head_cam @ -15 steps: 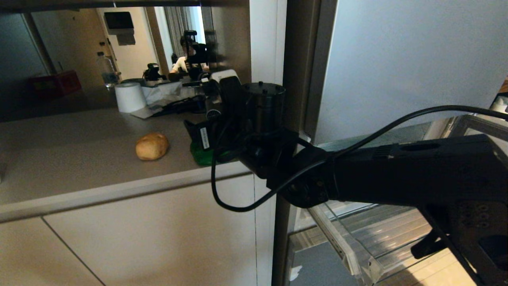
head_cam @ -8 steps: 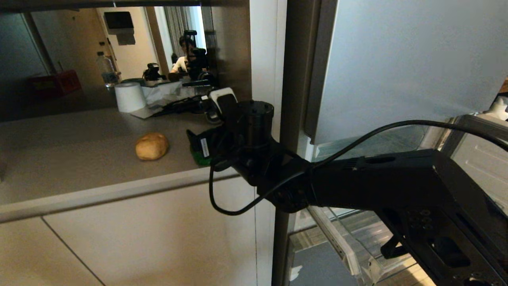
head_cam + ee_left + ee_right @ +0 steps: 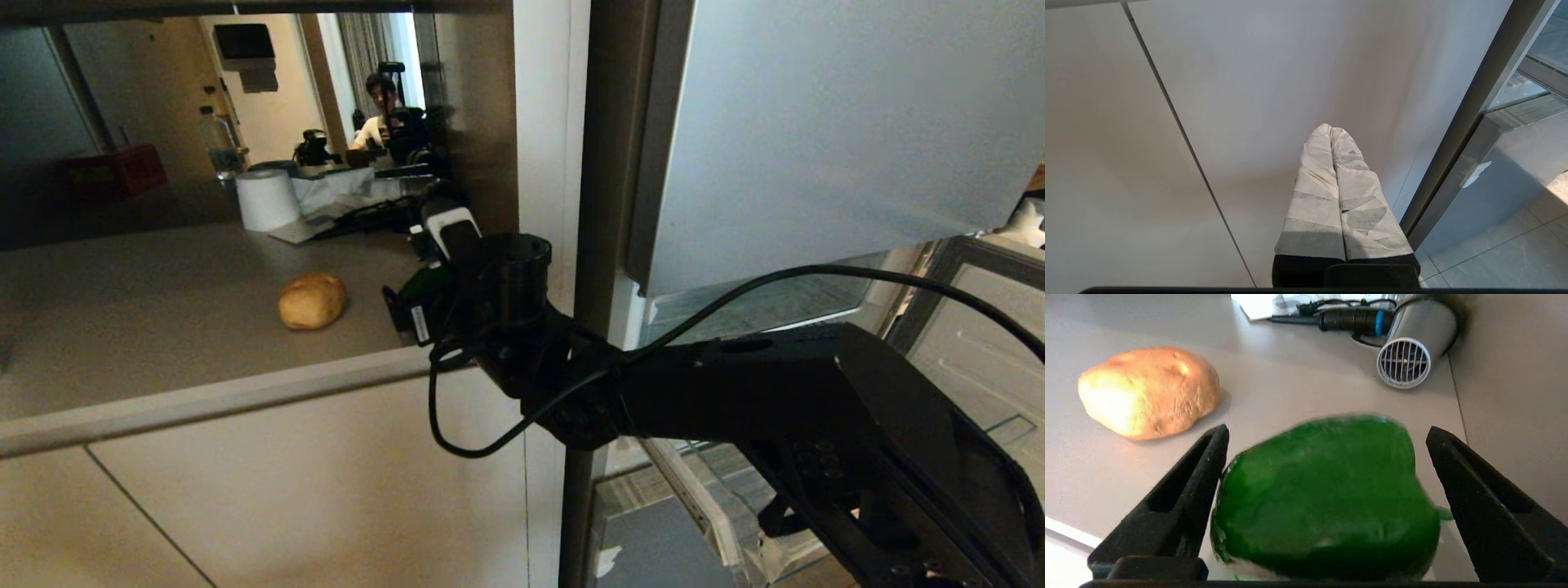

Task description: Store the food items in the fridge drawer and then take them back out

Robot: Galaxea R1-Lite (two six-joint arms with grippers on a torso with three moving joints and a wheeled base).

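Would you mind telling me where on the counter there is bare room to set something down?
The counter is bare from the potato out to its front edge and the robot's left. Behind it, the paper roll, cables and hair dryer crowd the back. By the wall, the open right gripper straddles the green pepper.

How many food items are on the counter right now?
2: the green pepper between the right pincer's open fingers, and the tan potato-like lump beside it. Others may be hidden.
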